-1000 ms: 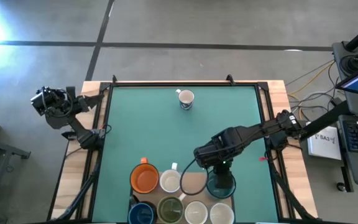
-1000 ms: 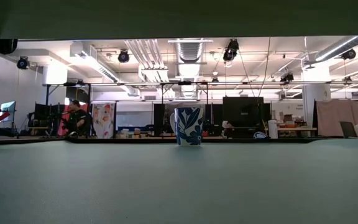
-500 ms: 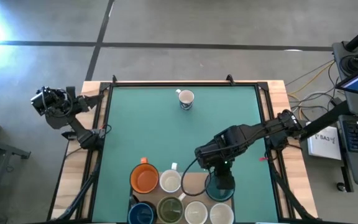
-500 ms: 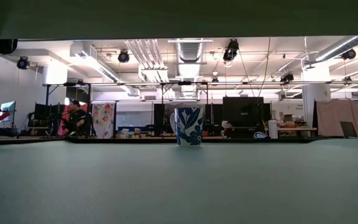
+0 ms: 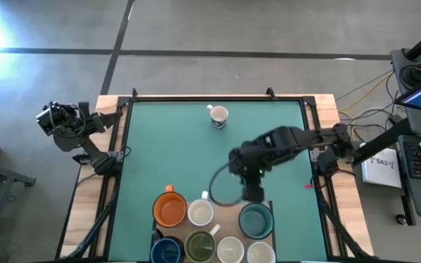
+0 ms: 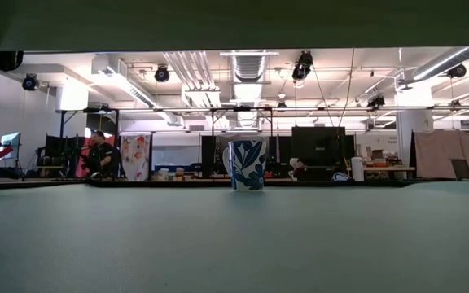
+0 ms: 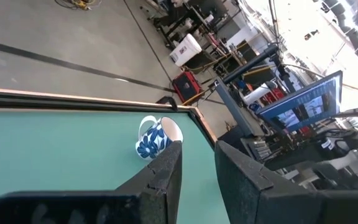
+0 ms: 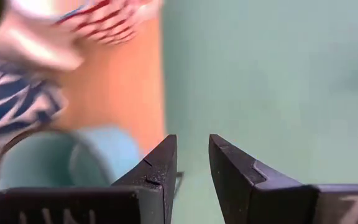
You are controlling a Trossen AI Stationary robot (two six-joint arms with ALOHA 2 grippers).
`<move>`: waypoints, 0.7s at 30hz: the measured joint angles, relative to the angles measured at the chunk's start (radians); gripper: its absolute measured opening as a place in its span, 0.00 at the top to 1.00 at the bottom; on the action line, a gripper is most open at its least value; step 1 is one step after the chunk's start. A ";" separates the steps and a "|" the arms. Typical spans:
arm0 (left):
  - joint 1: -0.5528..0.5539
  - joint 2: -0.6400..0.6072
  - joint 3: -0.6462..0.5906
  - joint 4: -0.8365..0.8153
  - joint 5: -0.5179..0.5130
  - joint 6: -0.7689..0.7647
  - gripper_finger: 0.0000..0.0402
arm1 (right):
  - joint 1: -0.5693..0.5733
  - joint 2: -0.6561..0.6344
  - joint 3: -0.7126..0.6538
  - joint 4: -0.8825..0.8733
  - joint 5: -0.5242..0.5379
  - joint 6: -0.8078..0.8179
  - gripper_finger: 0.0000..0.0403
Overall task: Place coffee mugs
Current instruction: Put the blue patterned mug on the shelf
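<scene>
Seven mugs stand on their bases in a cluster on a wooden board (image 5: 229, 212) at the table's near edge: orange (image 5: 170, 210), teal (image 5: 256, 219), dark blue (image 5: 168, 250), olive inside (image 5: 199, 247) and three white ones. An eighth, white with a blue leaf pattern (image 5: 218, 116), stands alone near the far edge and also shows in the low view (image 6: 247, 165) and the left wrist view (image 7: 153, 138). My right gripper (image 5: 253, 191) hovers just beyond the teal mug (image 8: 73, 162), open and empty (image 8: 192, 163). My left gripper (image 5: 47, 117) waits off the table's left side, slightly open (image 7: 197, 165).
Green table mat (image 5: 174, 153) lies bare between the mug cluster and the lone far mug. Raised rails frame the table's edges (image 5: 210, 97). A dark cable loops from the right arm over the mat (image 5: 214, 191).
My right gripper has risen and drawn back from the teal mug toward the table's far edge. The teal mug stays standing on the board, now uncovered in the high view. Nothing else has moved.
</scene>
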 joint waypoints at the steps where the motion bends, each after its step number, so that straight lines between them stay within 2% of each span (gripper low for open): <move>1: 0.000 0.000 0.000 0.000 0.000 0.000 0.80 | -0.020 0.000 0.001 -0.002 0.012 0.003 0.80; 6: 0.000 0.000 0.000 0.000 0.000 0.000 0.80 | -0.148 0.000 -0.001 0.000 0.066 -0.018 0.80; 14: 0.000 0.000 0.000 0.001 0.022 0.031 0.80 | -0.414 0.010 -0.003 0.003 0.031 -0.034 0.80; 21: 0.000 0.000 0.000 0.001 0.021 0.076 0.80 | -0.598 0.059 -0.003 0.009 -0.016 -0.213 0.80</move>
